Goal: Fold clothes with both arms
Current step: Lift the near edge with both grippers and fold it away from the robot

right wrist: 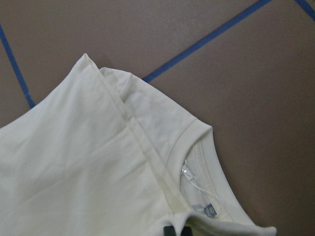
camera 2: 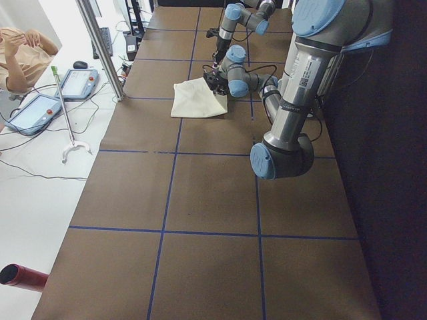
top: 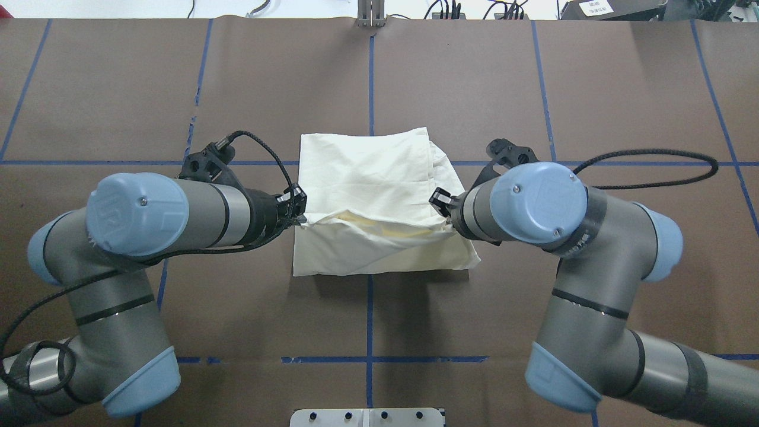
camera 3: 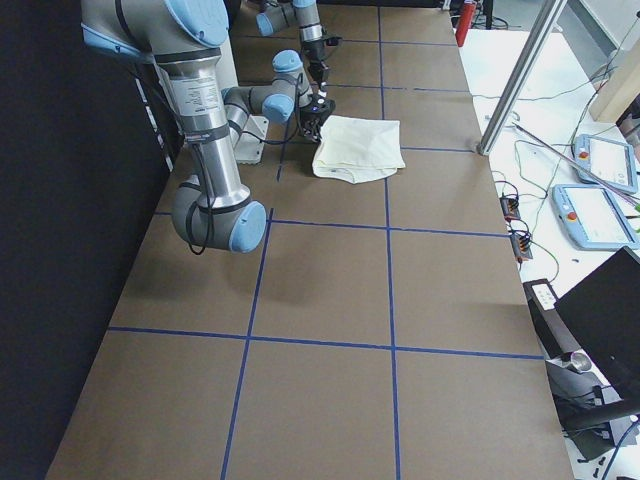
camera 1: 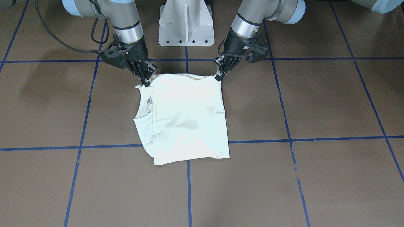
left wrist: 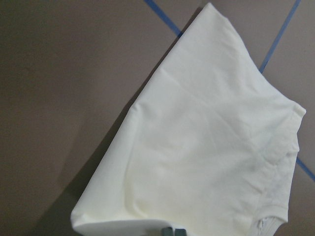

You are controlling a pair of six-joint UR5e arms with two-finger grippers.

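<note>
Holding left fingers (camera 1: 220,72) and right fingers (camera 1: 144,75) pinched shut on the near corners of the T-shirt (camera 1: 186,119), lifting evenly, carrying that edge taut toward the far edge.

The T-shirt (camera 1: 186,116) is soft, matt cream cloth, finely creased, with a ribbed knit collar (right wrist: 197,142) and stitched seams. The counter (camera 1: 315,104) has a dull brown covering, smooth and without shine, perhaps paper or vinyl; the views are too coarse to tell which. The blue tape lines (camera 1: 315,139) on it look slightly slicker. The left arm (top: 201,213) and right arm (top: 593,284) are satin silver-grey metal tubes with smooth light blue plastic caps that carry a faint sheen. The left hand (camera 1: 218,77) and right hand (camera 1: 147,82) are matt black plastic. A black cable (top: 652,155) has a rough braided sheath. The white pedestal (camera 1: 185,22) is smooth painted metal.
</note>
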